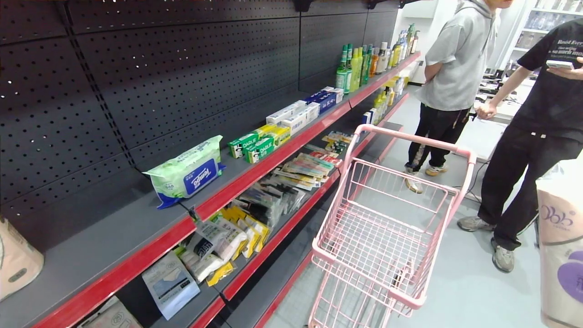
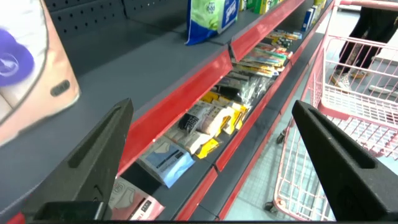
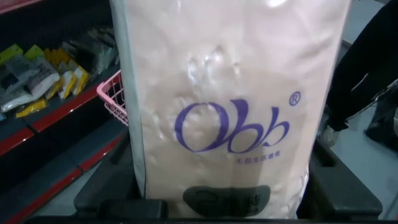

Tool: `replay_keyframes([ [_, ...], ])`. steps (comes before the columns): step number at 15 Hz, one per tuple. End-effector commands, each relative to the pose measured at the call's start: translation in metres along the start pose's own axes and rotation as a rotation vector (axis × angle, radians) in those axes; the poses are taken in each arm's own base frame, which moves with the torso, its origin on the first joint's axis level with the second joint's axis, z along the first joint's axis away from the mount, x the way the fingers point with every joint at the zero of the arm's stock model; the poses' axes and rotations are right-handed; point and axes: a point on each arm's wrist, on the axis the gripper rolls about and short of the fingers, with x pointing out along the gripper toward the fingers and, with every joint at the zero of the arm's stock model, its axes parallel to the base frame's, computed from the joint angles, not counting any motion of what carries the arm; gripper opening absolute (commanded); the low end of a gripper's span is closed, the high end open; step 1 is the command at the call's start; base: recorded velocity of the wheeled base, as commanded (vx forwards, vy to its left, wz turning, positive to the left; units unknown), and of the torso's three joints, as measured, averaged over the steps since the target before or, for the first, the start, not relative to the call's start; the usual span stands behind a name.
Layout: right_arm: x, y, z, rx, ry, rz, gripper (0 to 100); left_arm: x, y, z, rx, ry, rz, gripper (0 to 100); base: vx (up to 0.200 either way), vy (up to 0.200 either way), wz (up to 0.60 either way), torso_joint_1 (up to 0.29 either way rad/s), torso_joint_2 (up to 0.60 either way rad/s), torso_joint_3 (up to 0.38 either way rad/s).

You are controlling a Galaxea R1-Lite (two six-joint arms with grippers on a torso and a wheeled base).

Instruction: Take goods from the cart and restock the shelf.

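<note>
My right gripper (image 3: 227, 186) is pinching the tissue pack (image 3: 230, 93); I'm aiming it upright onto the shelf (image 2: 124, 68) beneath my spread left gripper (image 2: 211, 109).

Grey shelf (image 1: 114, 237) with wipes pack (image 1: 189, 173), toothpaste boxes (image 1: 257, 143)

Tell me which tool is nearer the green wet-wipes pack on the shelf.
Left. The left tool hangs by that shelf, the wet-wipes pack ahead of it; the right tool holds a tissue roll pack across the pink cart.
</note>
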Motion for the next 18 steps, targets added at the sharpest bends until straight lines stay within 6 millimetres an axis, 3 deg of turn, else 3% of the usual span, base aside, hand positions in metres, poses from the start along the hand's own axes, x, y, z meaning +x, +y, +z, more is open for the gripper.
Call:
replay_keyframes([
  [1, 0.0016, 0.0, 0.0001, -0.004, 0.008, 0.002, 0, 0.0001, 0.0, 0.0, 0.0, 0.002, 0.0, 100, 0.0, 0.0, 0.0, 0.193, -0.36, -0.212],
  [18, 0.0088, 0.0, 0.0005, -0.004, 0.041, 0.01, 0, 0.0001, 0.0, 0.0, -0.002, 0.002, 0.0, 100, 0.0, 0.0, 0.0, 0.134, -0.29, -0.155],
])
